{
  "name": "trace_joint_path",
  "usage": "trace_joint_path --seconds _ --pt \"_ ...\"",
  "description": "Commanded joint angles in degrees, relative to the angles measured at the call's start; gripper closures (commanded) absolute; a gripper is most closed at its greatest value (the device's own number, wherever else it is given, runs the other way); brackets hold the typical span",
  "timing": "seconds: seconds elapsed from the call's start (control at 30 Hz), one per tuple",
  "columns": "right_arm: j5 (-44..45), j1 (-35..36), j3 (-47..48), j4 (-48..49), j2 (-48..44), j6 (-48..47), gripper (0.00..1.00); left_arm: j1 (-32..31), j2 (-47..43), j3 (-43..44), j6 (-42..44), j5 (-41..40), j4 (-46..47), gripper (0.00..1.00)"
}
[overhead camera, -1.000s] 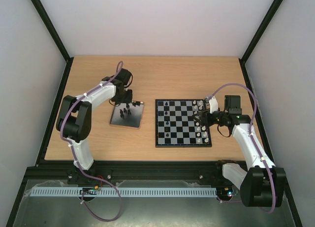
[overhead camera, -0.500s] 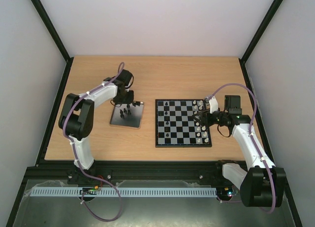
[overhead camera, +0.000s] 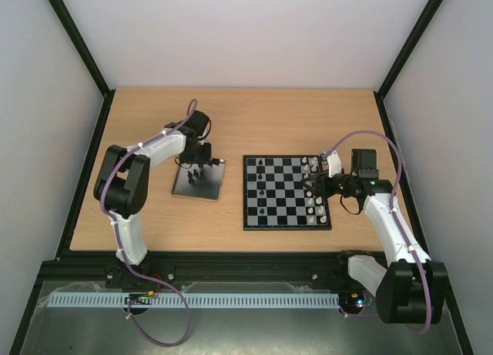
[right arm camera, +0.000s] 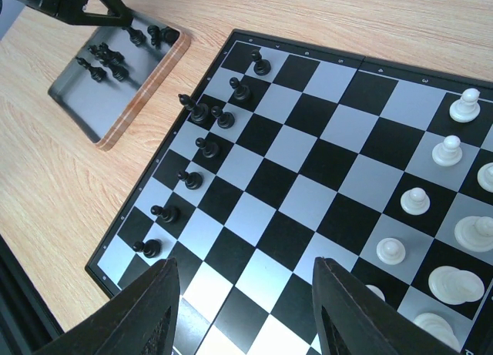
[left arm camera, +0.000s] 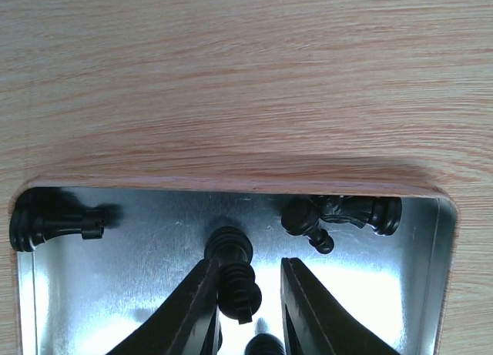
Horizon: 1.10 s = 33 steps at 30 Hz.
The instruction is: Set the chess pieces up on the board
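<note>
The chequered board [overhead camera: 286, 192] lies right of centre, with several black chess pieces [right arm camera: 202, 112] along its left columns and white pieces [right arm camera: 447, 151] on its right. My left gripper [overhead camera: 199, 164] hovers just above the pieces in the metal tray [overhead camera: 197, 187], open. In the left wrist view its jaws [left arm camera: 250, 272] straddle an upright black piece [left arm camera: 233, 274]: the left finger is close to it and the right finger stands apart. More black pieces lie in the tray's corners [left arm camera: 343, 214] [left arm camera: 50, 224]. My right gripper [overhead camera: 317, 184] hovers open and empty over the board's right side [right arm camera: 246, 293].
The tray has a wooden rim [right arm camera: 139, 101] and sits on the wooden table left of the board. The board's black border [right arm camera: 115, 247] is near my right gripper's left finger. Black frame posts stand at the table's sides.
My left arm has shifted slightly to the right, settling its gripper over the tray's far end. The right arm has not moved.
</note>
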Motion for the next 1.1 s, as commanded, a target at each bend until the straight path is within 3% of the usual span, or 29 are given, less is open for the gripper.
trace_joint_path --seconds 0.0,0.4,0.73,1.07 --pt "-1.0 0.3 -0.4 -0.7 -0.7 -0.6 0.52 -0.3 1.2 -0.8 -0.3 -0.8 -0.4 0.75" --pt "-0.9 0.3 -0.5 -0.6 -0.6 -0.6 0.52 -1.7 0.4 -0.3 0.1 -2.0 -1.4 0.90" --pt "-0.8 0.3 -0.6 -0.6 -0.5 -0.6 0.52 -5.2 -7.2 -2.9 1.8 4.0 -1.7 0.90" --pt "-1.3 0.3 -0.5 -0.7 -0.4 -0.6 0.52 -15.9 -10.2 -0.7 4.9 9.0 -4.5 0.90"
